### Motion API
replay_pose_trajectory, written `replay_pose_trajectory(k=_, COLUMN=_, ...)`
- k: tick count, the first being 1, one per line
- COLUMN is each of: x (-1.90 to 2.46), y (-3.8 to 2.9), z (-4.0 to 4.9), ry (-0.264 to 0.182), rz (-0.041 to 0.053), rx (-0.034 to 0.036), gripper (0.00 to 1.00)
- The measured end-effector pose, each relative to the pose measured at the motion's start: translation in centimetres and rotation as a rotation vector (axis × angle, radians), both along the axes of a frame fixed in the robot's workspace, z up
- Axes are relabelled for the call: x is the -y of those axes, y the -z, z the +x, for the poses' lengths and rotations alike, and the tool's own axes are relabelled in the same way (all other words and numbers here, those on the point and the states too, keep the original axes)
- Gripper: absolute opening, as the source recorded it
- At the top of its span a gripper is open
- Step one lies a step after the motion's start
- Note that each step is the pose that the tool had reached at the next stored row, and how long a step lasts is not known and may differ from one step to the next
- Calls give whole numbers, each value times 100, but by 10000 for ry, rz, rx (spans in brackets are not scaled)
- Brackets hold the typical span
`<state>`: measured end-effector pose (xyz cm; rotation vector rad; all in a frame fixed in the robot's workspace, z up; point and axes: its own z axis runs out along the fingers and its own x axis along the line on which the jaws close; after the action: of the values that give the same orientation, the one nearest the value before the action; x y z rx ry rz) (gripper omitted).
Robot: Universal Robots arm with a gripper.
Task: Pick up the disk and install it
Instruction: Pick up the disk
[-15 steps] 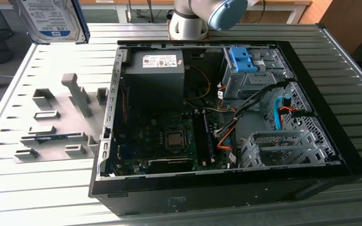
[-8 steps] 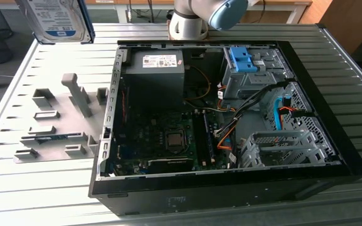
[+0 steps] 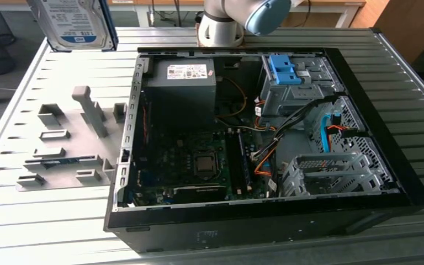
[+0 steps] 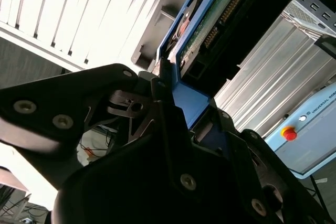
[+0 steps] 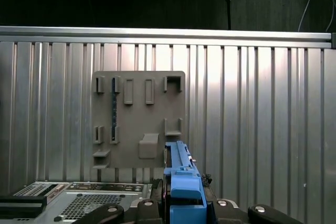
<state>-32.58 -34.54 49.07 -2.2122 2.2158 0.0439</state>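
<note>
At the exterior view's far left you will find the disk (image 3: 75, 25) lifted clear of the slatted metal table (image 3: 72, 69). It stands on edge with its blue-and-white label turned to the camera and a blue rail down its side. It is well apart from the open computer case (image 3: 388, 165).

In the second wrist view the gripper (image 4: 189, 103) is clamped on the disk (image 4: 223, 6), its black fingers (image 4: 157, 85) pressed on either side of the blue rail, with the green circuit board on the drive's underside running away from them. The first wrist view shows you the same blue rail (image 5: 181, 174) rising from between the gripper's (image 5: 181, 205) fingers.

On the table near the left edge lies a grey fixture plate (image 3: 72, 143) with raised holders; you also see this fixture plate (image 5: 139, 119) flat-on beyond the disk in the first wrist view.

Moving right in the exterior view, the case lies on its side with its panel off. Inside, on the left, is the dark power supply (image 3: 183, 83) with a white sticker, and nearer to you the motherboard (image 3: 197, 165). The arm's base (image 3: 231, 22) stands beyond the case at the far edge. Further right, a blue bracket (image 3: 284, 69) sits atop the far drive cage (image 3: 297, 91), and a second metal cage (image 3: 330, 174) sits in the near right corner.
</note>
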Motion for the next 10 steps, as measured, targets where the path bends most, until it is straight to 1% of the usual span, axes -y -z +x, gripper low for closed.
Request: replay_pose_trajectory(k=10, x=0, y=0, z=135, ry=0, rz=0, rx=1, gripper=36)
